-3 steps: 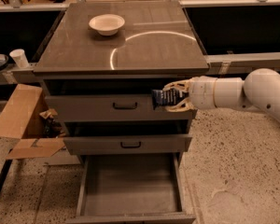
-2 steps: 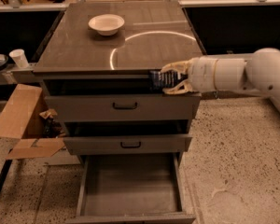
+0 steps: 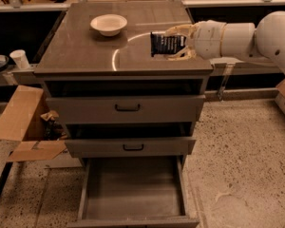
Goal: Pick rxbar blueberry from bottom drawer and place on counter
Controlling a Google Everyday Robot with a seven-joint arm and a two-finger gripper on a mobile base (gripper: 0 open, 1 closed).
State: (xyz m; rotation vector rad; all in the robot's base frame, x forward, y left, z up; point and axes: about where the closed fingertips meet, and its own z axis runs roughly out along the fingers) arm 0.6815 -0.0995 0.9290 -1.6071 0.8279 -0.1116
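My gripper (image 3: 173, 44) reaches in from the right and is shut on the rxbar blueberry (image 3: 165, 43), a dark navy bar with pale print. It holds the bar just above the right part of the counter (image 3: 85, 51), the glossy grey-brown top with a curved light streak. The bottom drawer (image 3: 133, 191) stands pulled open below, and its grey floor shows nothing on it.
A white bowl (image 3: 109, 24) sits on the counter at the back left. Two shallower drawers with black handles (image 3: 127, 108) are shut. An open cardboard box (image 3: 26, 125) lies on the floor at the left, and a white cup (image 3: 20, 59) stands on a ledge there.
My gripper has lifted the bar from beside the top drawer's front up to above the counter's right side, moving a little left over the top.
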